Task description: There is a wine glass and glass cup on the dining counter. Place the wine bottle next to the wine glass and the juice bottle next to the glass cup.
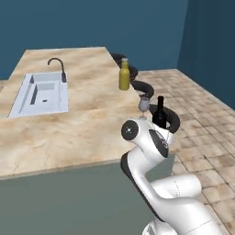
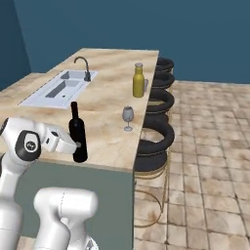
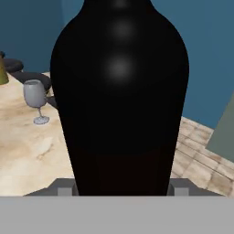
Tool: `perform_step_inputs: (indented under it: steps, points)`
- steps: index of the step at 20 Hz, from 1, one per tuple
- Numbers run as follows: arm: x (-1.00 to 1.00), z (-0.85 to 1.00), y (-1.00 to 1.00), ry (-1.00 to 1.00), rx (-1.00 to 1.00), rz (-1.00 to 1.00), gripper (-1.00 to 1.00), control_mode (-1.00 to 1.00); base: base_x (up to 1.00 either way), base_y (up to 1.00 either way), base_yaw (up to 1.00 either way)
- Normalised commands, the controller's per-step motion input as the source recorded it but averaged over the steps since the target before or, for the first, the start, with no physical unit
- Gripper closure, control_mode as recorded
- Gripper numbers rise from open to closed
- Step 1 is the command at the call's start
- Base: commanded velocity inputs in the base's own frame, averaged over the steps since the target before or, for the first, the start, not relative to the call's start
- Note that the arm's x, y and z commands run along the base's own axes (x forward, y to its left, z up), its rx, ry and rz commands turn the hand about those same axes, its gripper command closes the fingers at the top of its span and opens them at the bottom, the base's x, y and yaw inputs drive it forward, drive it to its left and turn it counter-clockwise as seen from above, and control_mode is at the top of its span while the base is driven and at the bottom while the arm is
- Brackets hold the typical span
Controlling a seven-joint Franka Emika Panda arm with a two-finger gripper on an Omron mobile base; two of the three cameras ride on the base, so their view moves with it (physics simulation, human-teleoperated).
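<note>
Pincer [image 2: 78, 145] is gripping the upright wine bottle [image 2: 76, 133] low on its body; the wine glass [image 2: 128, 117] is standing at ten o'clock, well apart on the table [image 2: 105, 97].

Wine bottle [image 3: 119, 100] betw. the fingers is looking like near-black glass, glossy, w/ soft highlights. Wine glass [image 3: 36, 99] beyond it is showing clear, smooth grey glass. Dining counter [image 2: 105, 105] under both is reading as beige marbled stone, fairly matt. Juice bottle [image 2: 138, 81] farther off is looking smooth, yellow-ochre, semi-gloss.
</note>
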Motion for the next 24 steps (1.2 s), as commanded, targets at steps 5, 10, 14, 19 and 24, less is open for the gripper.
perform_step_inputs:
  steps: [5,10,14,19,24]
  points:
    - [0.00,0.00,0.00,0.00,0.00,0.00,1.00,1.00,0.21,-0.46,0.32]
    - [0.00,0.00,0.00,0.00,0.00,0.00,1.00,1.00,0.25,-0.54,0.21]
    - [0.00,0.00,0.00,0.00,0.00,0.00,1.00,1.00,0.32,-0.51,0.17]
    - [0.00,0.00,0.00,0.00,0.00,0.00,1.00,1.00,0.46,-0.30,0.13]
    - [0.00,0.00,0.00,0.00,0.00,0.00,1.00,1.00,0.48,-0.24,0.12]
